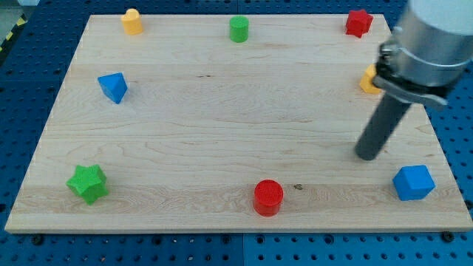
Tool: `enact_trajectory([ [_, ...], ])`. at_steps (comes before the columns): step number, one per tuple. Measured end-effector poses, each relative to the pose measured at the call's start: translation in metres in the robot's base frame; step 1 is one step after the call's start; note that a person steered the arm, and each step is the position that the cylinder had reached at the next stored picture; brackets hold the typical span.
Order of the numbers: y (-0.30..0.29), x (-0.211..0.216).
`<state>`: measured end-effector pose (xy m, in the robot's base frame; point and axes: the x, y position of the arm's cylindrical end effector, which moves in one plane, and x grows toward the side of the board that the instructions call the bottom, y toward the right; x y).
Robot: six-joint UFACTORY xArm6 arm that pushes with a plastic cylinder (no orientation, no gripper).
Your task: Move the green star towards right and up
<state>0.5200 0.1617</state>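
Note:
The green star (88,183) lies near the board's bottom-left corner. My tip (366,157) is at the end of the dark rod on the view's right side, far to the right of the green star. It touches no block. The blue cube (413,182) lies just right of and below my tip. The red cylinder (268,197) lies left of and below my tip.
A yellow block (131,21) sits at top left, a green cylinder (239,29) at top middle, a red star (358,22) at top right. A blue triangular block (113,86) is at the left. A yellow block (369,78) is partly hidden behind the arm. The wooden board (222,111) lies on a blue perforated table.

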Motion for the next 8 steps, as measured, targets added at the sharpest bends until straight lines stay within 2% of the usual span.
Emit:
enact_trajectory([
  [5, -0.415, -0.008],
  [6, -0.465, -0.007],
  [7, -0.467, 0.001],
  [8, -0.466, 0.040],
])
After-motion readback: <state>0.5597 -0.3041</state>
